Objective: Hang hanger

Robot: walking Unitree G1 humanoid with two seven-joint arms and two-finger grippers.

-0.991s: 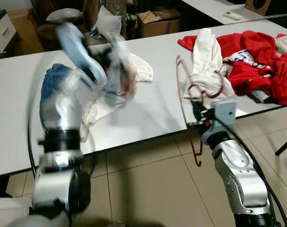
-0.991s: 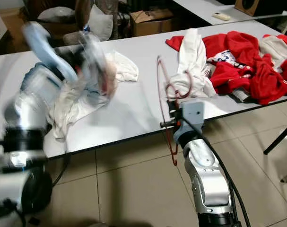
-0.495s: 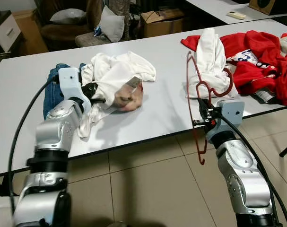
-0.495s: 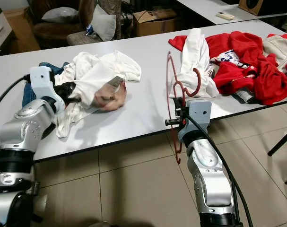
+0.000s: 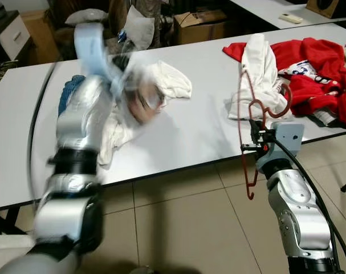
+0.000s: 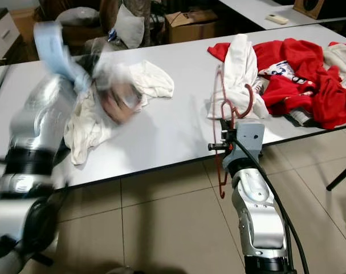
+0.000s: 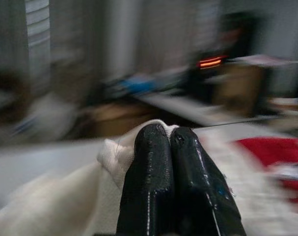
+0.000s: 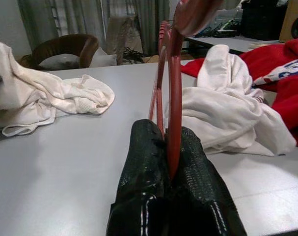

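Right end effector (image 8: 171, 147) has its two black fingers pressed together on the thin red wire hanger (image 5: 249, 134), which it holds upright at the near edge of the long white counter (image 5: 201, 123), the hanger's lower part dropping below the counter edge over the beige tiled floor (image 5: 184, 228) and its hook curling up at the top. Left end effector (image 7: 171, 142) is raised above the counter's left part, its silver arm badly blurred in the head views; its wrist view shows the two black fingers closed tight with a fold of the crumpled white cloth garment (image 6: 153, 80) pinched between them, the rest of that cloth trailing down onto the counter. Beside that garment, at the far left, a piece of blue denim (image 5: 67, 91) lies on the counter. Just beyond the hanger sits a bunched white garment (image 5: 255, 74), and to its right a heap of red clothing with white parts (image 5: 318, 71) spreads to the counter's right end. Farther back, past the counter, stand a brown cardboard box (image 5: 195, 25), a dark armchair with a grey cushion (image 5: 84, 17) and a second white counter (image 5: 275, 11) carrying a small white remote-like object (image 5: 290, 18).
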